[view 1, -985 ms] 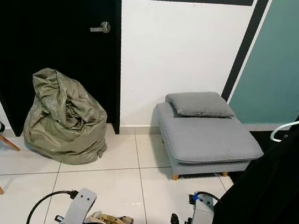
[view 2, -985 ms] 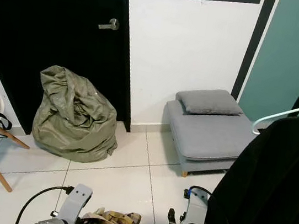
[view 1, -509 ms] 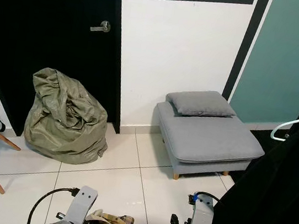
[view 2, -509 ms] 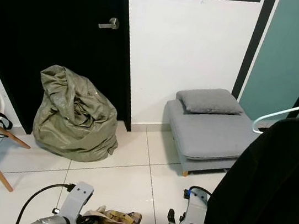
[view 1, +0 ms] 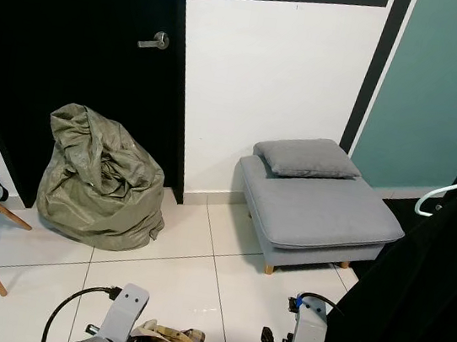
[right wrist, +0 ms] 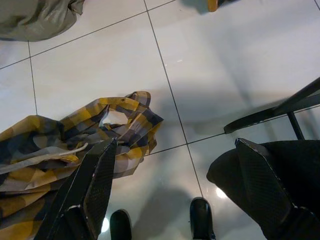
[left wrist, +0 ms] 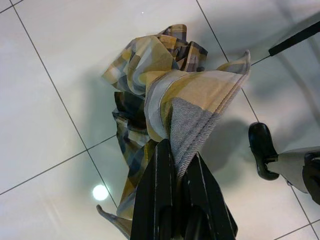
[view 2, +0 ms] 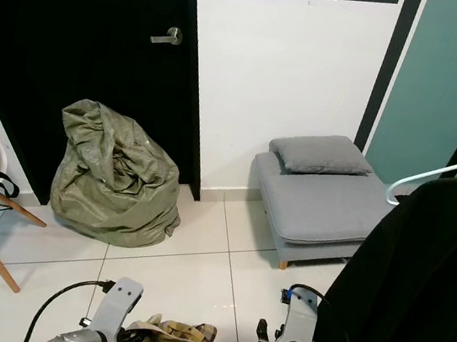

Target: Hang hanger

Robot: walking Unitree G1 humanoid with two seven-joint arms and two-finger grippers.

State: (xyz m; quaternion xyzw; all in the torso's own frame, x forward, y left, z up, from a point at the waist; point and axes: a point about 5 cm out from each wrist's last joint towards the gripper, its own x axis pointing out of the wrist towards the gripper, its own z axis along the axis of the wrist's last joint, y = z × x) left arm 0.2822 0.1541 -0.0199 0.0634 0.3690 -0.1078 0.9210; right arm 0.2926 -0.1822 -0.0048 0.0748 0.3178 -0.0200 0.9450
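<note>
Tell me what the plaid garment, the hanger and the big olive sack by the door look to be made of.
Plaid garment, pinched in the left pincer: woven cloth, likely cotton or flannel; it drapes in soft folds with a visible weave.
Hanger: smooth white bent rod, plastic or coated wire; I cannot tell which.
Olive sack: thin crinkled fabric with a slight sheen, probably nylon.

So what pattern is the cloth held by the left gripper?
Yellow, grey and dark plaid cloth, clearest in the left wrist view.

Left gripper (left wrist: 177, 160) jaws clamped, right gripper (right wrist: 175, 165) jaws spread
</note>
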